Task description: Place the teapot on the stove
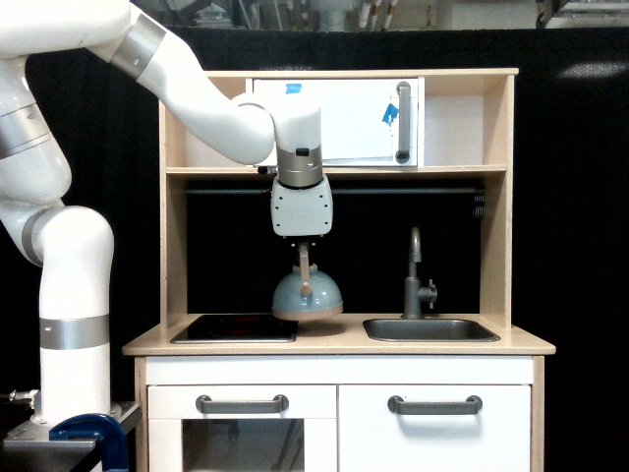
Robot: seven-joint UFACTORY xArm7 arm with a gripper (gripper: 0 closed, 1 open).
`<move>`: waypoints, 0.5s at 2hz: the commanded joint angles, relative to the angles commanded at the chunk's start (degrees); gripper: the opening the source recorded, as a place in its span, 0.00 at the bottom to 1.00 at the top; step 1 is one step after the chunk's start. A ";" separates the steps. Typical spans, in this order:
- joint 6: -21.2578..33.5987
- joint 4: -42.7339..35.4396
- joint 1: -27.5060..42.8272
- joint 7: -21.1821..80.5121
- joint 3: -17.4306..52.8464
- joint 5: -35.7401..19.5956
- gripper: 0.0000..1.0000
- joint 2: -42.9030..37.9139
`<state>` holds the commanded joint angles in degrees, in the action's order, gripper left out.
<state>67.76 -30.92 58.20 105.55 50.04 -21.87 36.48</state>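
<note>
One teapot (307,294), upright, loop handle vertical, spout direction unclear; hangs just clear of the counter (339,340) above the stove's (234,327) exterior-view-right edge. Gripper (304,246) pinches handle top. Sink (430,329) lies well apart.

Pale blue teapot (307,294) hangs, seemingly tilted, above black stove (236,328) edge.

One white arm (147,88) reaches into the play kitchen; one teapot (307,295), one black stove (236,328), one grey sink (429,329) and one tap (417,275) sit along the single wooden desk (339,342). Below it I count two white fronts, each with one dark handle, so two handles (242,403) in all; up top there is one white cupboard door (339,120) with one upright handle.
</note>
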 joint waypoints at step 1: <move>4.98 -3.94 6.85 5.51 6.22 -3.22 0.00 -4.84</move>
<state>72.75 -34.86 65.05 111.06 56.25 -25.09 31.64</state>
